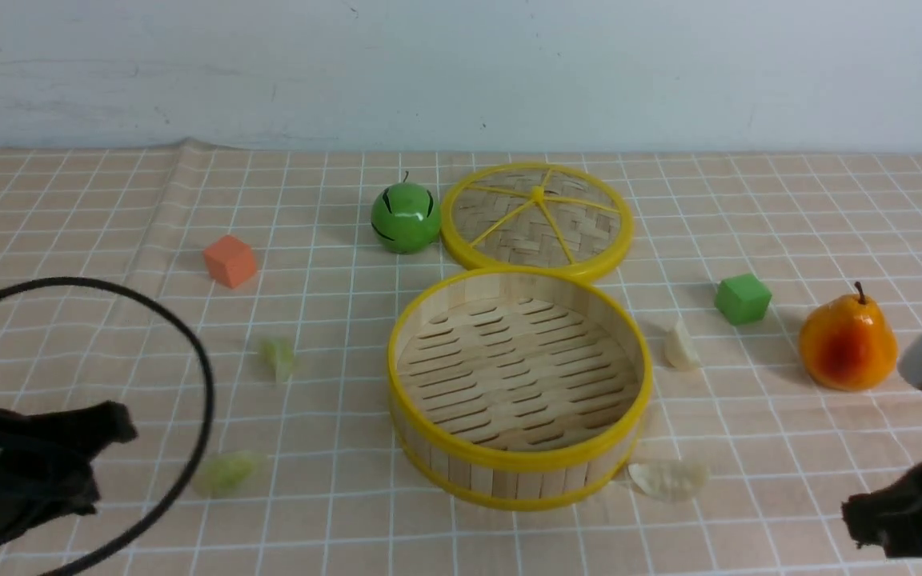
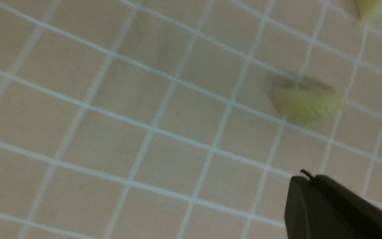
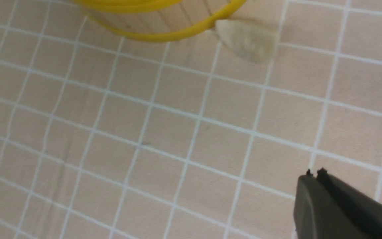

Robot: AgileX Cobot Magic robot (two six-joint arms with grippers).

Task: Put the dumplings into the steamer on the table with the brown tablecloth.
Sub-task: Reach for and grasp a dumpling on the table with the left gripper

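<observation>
Hanging low over brown tablecloth (image 1: 333, 512), jaws pressed together on nothing: left gripper (image 2: 305, 182), right gripper (image 3: 313, 177). Standing empty between: steamer (image 1: 509, 462). Lying ahead and inward, long axes crosswise: green dumpling (image 1: 227, 472) nearer left gripper, white dumpling (image 1: 669, 478) nearer right gripper, just beside steamer.

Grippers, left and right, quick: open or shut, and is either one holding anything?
Left gripper: jaws shut, holding nothing.
Right gripper: jaws shut, holding nothing.
</observation>
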